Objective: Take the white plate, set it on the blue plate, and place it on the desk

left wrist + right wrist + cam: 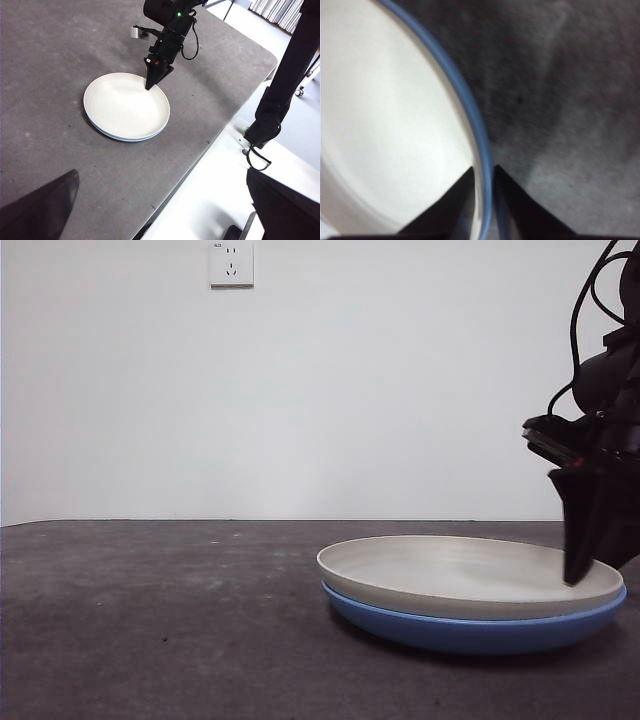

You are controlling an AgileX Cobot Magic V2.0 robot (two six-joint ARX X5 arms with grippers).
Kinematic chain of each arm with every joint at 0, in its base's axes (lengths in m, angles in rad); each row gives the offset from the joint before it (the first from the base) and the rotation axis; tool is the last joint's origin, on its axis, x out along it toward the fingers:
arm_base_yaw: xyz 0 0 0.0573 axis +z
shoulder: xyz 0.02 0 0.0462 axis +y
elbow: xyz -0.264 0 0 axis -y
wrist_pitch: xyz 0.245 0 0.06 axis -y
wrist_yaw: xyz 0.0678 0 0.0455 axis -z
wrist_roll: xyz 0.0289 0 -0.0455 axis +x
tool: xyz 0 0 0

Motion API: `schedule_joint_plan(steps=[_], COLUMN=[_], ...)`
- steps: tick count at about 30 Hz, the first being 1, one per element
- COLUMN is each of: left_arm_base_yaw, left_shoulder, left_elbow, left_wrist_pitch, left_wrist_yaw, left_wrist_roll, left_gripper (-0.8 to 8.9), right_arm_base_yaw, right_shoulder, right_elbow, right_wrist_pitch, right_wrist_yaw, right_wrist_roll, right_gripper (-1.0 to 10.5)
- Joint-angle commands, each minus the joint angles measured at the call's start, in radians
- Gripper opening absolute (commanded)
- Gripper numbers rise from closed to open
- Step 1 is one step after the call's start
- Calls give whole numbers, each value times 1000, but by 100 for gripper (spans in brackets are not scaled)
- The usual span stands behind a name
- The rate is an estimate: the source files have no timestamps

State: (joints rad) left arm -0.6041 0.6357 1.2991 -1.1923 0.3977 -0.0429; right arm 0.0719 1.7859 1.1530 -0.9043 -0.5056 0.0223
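right hand (483, 172) pinches the white plate (450, 575) rim, which hides most of the blue plate (470, 632).

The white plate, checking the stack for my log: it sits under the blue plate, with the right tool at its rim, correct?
Not quite: the white plate sits on top of the blue plate, as the front view shows. The right tool is at its rim.

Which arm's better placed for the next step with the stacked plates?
Right. The right gripper already straddles the rims of the white plate and blue plate; the left gripper hangs high, away from them.
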Motion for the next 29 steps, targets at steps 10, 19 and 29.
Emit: schedule_joint_plan(steps=[10, 19, 29], left_arm_base_yaw=[-4, -4, -4], left_shoulder=[4, 4, 4], left_elbow=[12, 12, 12], left_wrist_pitch=[11, 11, 11], left_wrist_yaw=[6, 6, 6], left_wrist_roll=[-2, 0, 9], left_gripper=[653, 653, 653], right_arm_base_yaw=[-4, 42, 184], right_shoulder=[8, 8, 19], right_elbow=[86, 238, 262], right_wrist_pitch=[-56, -144, -101], right_wrist_yaw=[32, 27, 24], right_wrist_roll=[3, 23, 91], right_gripper=[8, 8, 8])
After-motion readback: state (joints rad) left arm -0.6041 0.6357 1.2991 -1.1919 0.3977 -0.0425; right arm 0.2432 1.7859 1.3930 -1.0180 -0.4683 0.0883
